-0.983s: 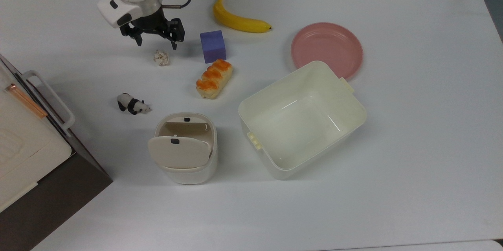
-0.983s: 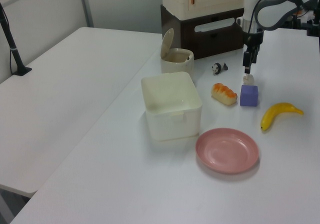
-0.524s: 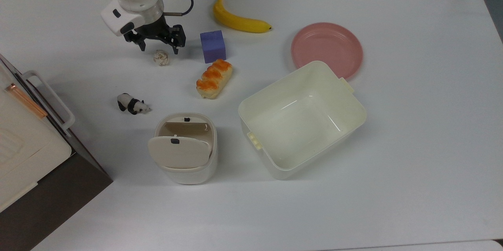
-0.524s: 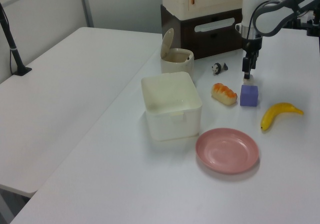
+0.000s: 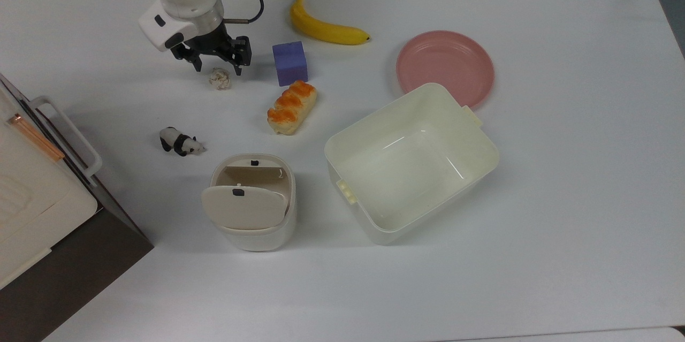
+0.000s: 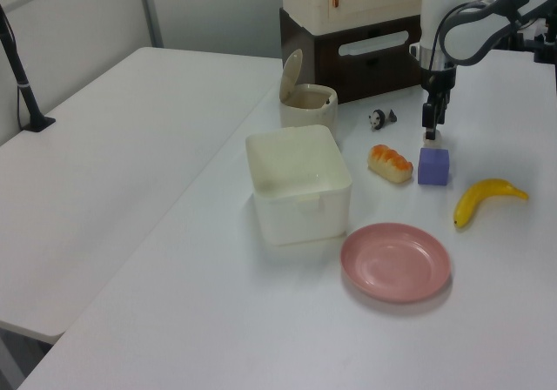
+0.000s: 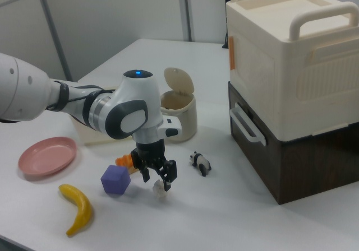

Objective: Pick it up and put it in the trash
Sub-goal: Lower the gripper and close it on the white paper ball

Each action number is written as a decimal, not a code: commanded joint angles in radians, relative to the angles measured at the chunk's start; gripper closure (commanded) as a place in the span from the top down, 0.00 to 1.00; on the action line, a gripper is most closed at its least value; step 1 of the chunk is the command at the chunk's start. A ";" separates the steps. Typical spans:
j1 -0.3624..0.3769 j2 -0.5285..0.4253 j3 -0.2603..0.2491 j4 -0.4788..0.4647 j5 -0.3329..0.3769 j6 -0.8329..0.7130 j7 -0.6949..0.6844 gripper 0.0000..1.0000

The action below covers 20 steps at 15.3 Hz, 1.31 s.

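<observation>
White table (image 5: 535, 224) fills most of the scene, with a stacked cream and brown cabinet (image 7: 291, 94) at one end. On the table the paper ball (image 5: 219, 78) lies between the panda figure (image 5: 181, 142) and the purple cube (image 5: 289, 62), closer to the cube. The gripper (image 5: 217, 66) hangs directly over the ball; its two fingers are spread wider than the ball and hold nothing, one finger on each side in the top view. In the right view the fingertips are just above the ball (image 7: 160, 188), perhaps at its upper edge (I cannot tell if they touch it). The trash bin (image 5: 251, 203) stands near the bottom of the top view, well apart from the ball, beside the big cream tub (image 5: 412, 165), and its flap lid (image 5: 242, 205) is tilted up, so the opening is free. A banana (image 5: 326, 29), a pink plate (image 5: 444, 61) and a piece of bread (image 5: 291, 106) are not involved. I judge the task is only at its beginning: the approach looks nearly finished, but closing on the ball, lifting it, carrying it to the bin and dropping it in are all left to do.
</observation>
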 commanded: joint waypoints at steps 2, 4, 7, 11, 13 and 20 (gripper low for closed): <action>-0.003 0.036 -0.005 -0.001 -0.010 0.063 -0.016 0.79; -0.003 0.041 -0.005 0.005 -0.012 0.065 -0.021 0.72; -0.004 0.044 -0.005 0.016 -0.012 0.063 -0.021 0.52; -0.007 0.042 -0.005 0.021 -0.010 0.063 -0.016 0.27; -0.007 0.042 -0.005 0.027 -0.010 0.062 -0.010 0.24; -0.007 0.037 -0.004 0.093 0.004 0.028 0.001 0.18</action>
